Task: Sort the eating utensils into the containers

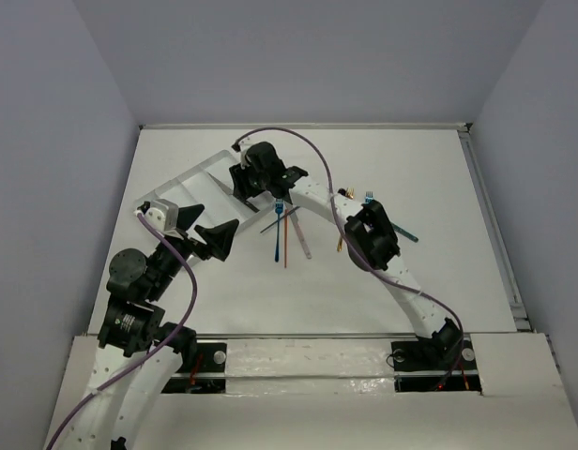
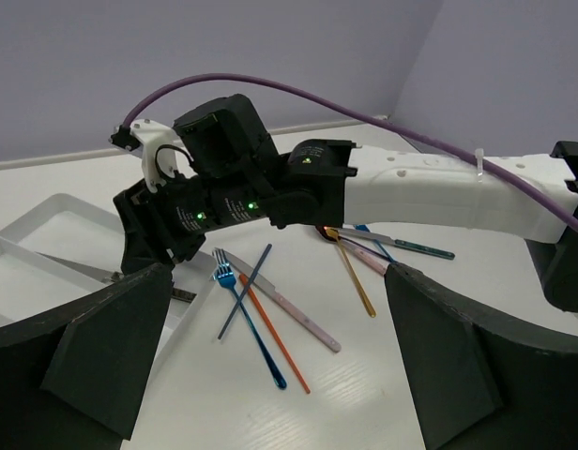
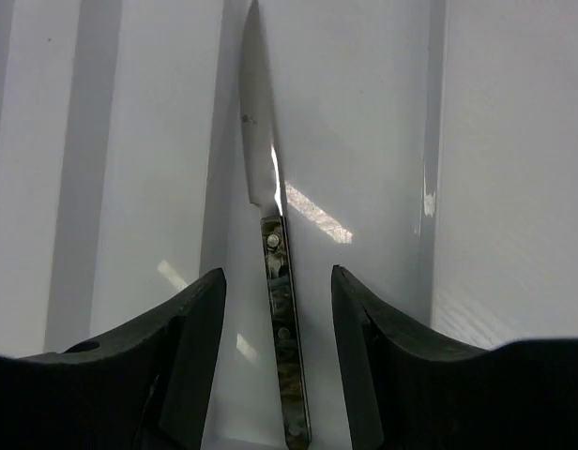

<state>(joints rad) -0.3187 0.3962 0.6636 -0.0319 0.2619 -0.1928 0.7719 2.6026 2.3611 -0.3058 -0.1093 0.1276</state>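
**Knife in tray; both grippers open-jawed**

Nearest the arm bases, the left gripper (image 1: 205, 228) is held just beside the near edge of the tray (image 1: 176, 187). Its fingers (image 2: 111, 347) are spread wide and nothing is caught between them.

To the right of the tray, a loose heap of utensils is seen on the table (image 1: 439, 262). A blue fork (image 2: 251, 328) is crossed by a grey piece (image 2: 256, 270). An orange piece (image 2: 273, 333) lies close alongside the fork, and a pale knife (image 2: 298, 316) is angled just beside them. Farther right of the tray, a gold fork (image 2: 356, 281) and a teal piece (image 2: 420, 249) are bunched under the right arm.

Farthest out, the right gripper (image 3: 278, 281) is lowered over the tray with its jaws apart. A knife (image 3: 273, 253) lies flat in one long compartment, between the two fingers and touched by neither. Its blade is pointed away from the gripper, along the compartment. Which compartment of the tray this is cannot be told.
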